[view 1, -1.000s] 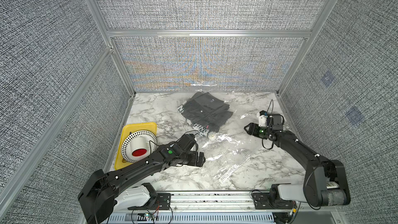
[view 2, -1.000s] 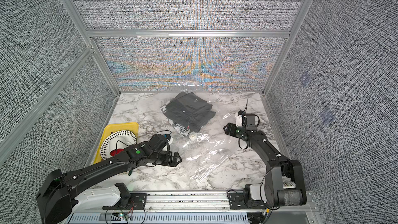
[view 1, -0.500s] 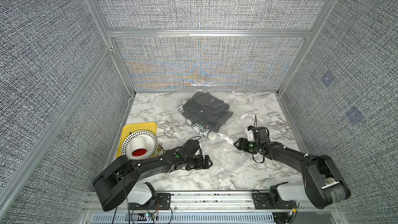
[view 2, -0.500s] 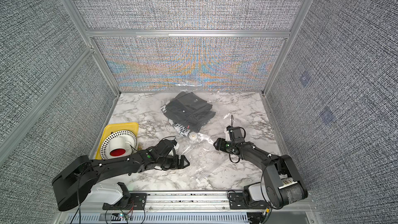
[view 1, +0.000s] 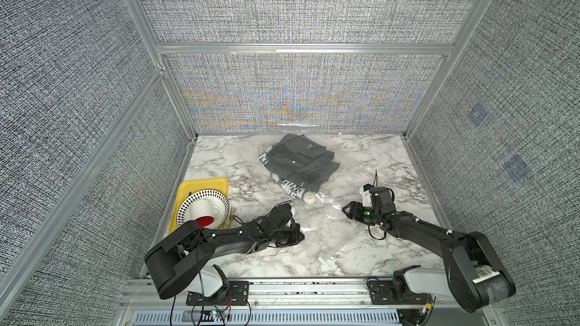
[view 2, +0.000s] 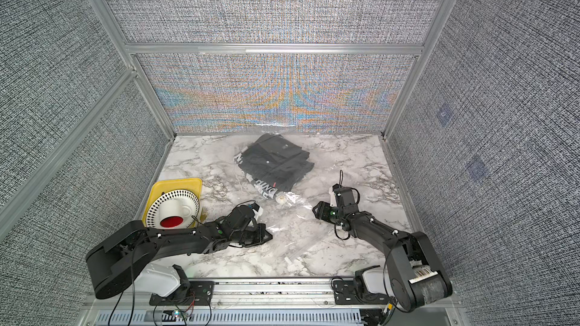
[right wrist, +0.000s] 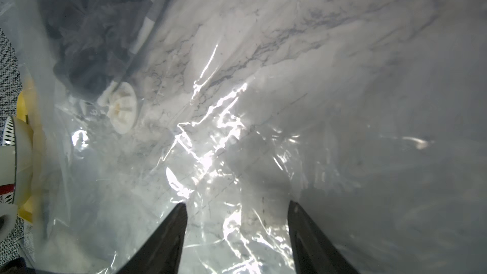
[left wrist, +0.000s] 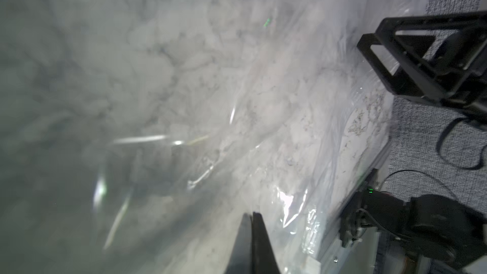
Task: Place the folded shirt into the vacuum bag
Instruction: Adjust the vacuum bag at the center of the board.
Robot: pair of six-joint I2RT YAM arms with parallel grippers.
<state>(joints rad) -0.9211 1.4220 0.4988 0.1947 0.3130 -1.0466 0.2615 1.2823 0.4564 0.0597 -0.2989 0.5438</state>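
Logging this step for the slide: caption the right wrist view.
Right jaws apart over the crinkled clear vacuum bag, its white valve beside the dark folded shirt.

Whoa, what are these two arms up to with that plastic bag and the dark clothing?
Two robot arms are packing a folded black shirt into a clear vacuum bag spread on the marble table. The shirt appears to sit inside the bag's far end, beyond the white valve. The left gripper is shut, low at the bag's near edge; whether it pinches plastic is unclear. The right gripper hovers open over the bag's other side.
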